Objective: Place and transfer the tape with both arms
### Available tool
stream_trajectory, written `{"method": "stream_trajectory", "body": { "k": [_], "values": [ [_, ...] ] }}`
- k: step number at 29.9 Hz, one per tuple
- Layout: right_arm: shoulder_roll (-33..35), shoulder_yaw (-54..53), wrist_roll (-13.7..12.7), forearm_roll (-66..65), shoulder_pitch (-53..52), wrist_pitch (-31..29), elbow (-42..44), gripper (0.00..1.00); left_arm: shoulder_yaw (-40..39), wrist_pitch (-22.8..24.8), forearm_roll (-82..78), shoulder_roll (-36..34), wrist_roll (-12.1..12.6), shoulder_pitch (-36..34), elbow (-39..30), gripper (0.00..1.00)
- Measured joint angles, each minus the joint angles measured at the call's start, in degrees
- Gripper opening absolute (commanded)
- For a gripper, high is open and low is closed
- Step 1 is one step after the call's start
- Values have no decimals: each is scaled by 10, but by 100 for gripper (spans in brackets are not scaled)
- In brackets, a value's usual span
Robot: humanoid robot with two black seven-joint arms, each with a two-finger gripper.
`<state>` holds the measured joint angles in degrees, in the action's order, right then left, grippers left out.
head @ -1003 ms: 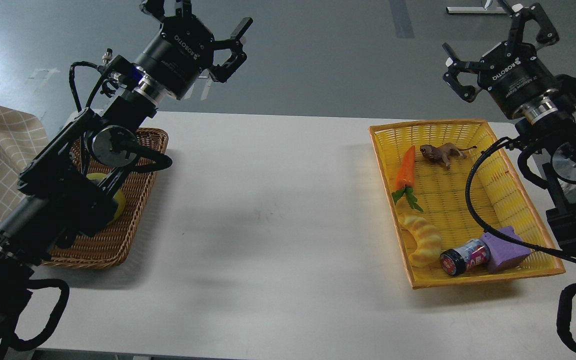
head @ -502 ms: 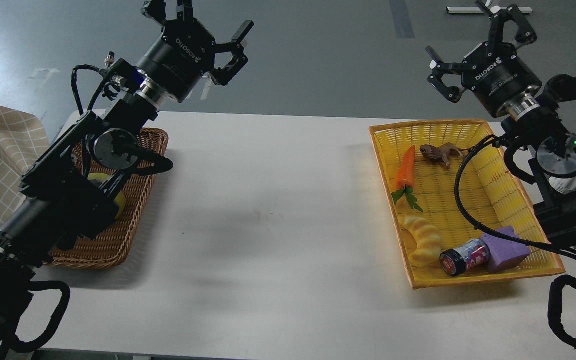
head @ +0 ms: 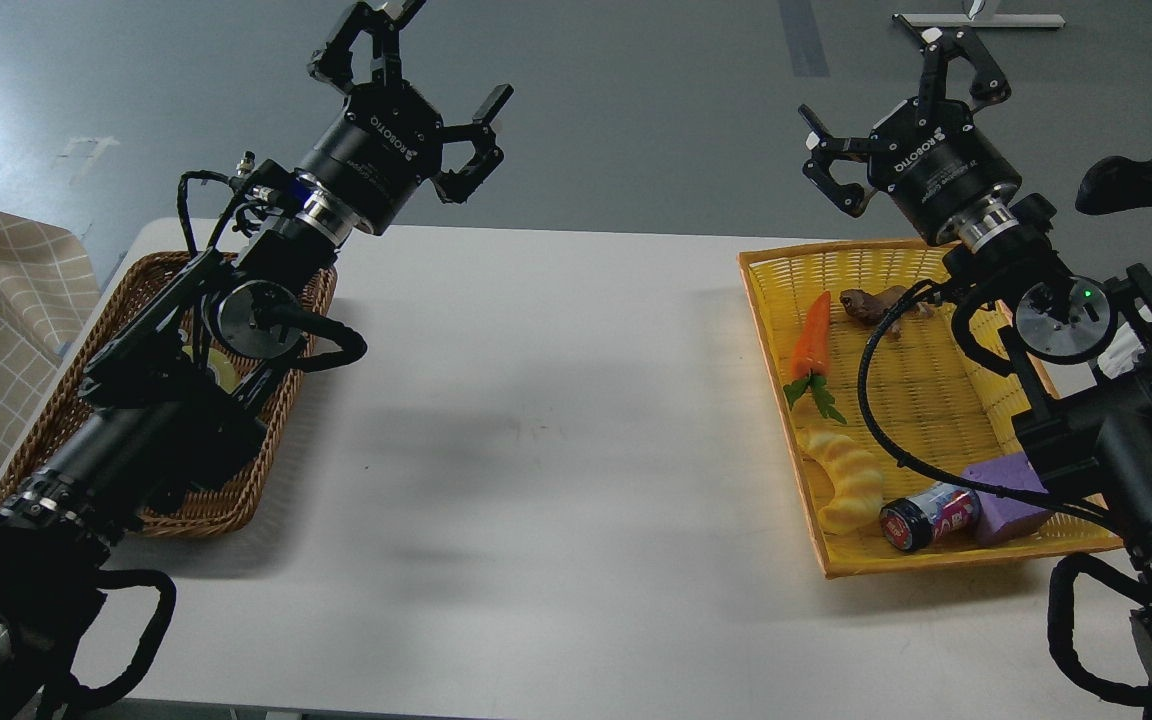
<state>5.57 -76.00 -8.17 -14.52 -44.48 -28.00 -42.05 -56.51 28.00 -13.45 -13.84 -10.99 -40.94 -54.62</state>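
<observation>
Yellow tape (head: 223,372) lay in the wicker basket (head: 66,420), mostly hidden under the left arm; left gripper (head: 416,120) hung above, splayed, empty; right gripper (head: 886,120), likewise splayed and empty, was well apart.

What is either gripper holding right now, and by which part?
Nothing. The left gripper and the right gripper are both open and empty, raised above the table.

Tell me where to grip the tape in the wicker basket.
Only a yellow sliver of the tape shows under the left arm in the wicker basket; its pose is hidden. Probably come from above with the open left gripper, fingers across the roll's wall.
</observation>
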Motion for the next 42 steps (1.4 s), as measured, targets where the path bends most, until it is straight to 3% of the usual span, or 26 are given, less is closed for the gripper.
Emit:
{"method": "stream_trajectory", "body": {
  "k": [42],
  "values": [
    [-8,1,4,1,9,0,-17,100,-1,0,2,13,-2,-5,8,98]
  ]
}}
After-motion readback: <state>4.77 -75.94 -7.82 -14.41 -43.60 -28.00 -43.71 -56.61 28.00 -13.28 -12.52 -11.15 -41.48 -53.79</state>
